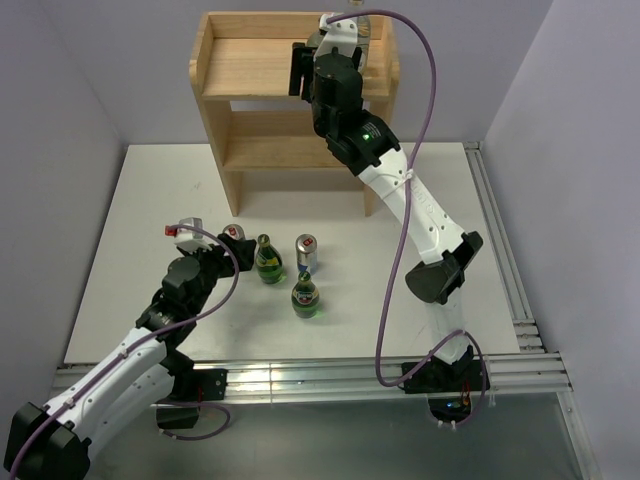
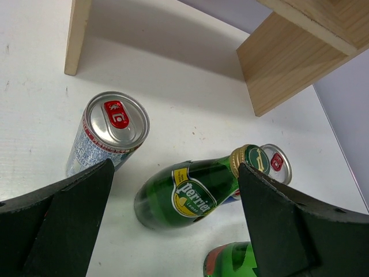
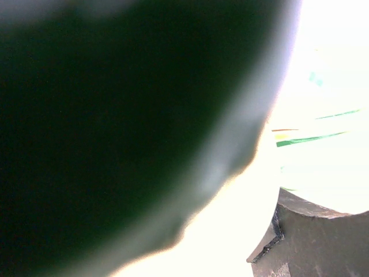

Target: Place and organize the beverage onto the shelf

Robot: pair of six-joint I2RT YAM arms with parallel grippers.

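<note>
- Four drinks stand upright on the white tabletop (image 1: 150, 230) in front of the pine shelf (image 1: 250, 50): two cans and two green bottles, grouped close together.
- The left can (image 1: 233, 236), silver-topped with a red tab, is the drink nearest the left tool (image 2: 176, 170).
- The right can (image 1: 307, 252) stands apart from it, with the rear green bottle (image 1: 267, 260) between the two.
- The rear green bottle carries a yellow Perrier label, readable in the left wrist view.
- The front green bottle (image 1: 305, 295) stands just beside the right can, on the side nearer the arm bases.
- The left tool is low over the tabletop, spread wide and gripping nothing. In the left wrist view its dark fingers (image 2: 63, 225) frame the rear green bottle, and the left can is just beyond the left finger. Neither finger touches a drink.
- The right tool (image 1: 338, 50) is over the right end of the shelf's top board, with its arm stretched across the tabletop to reach it.
- The right wrist view is badly blurred and overexposed. A large dark mass fills the left and a dark finger (image 3: 317, 236) shows at lower right. Just above the finger is a pale surface with thin green and orange lines, probably the label of a water bottle (image 3: 323, 156).
- I cannot tell whether the right tool is clenched on that bottle or released.
</note>
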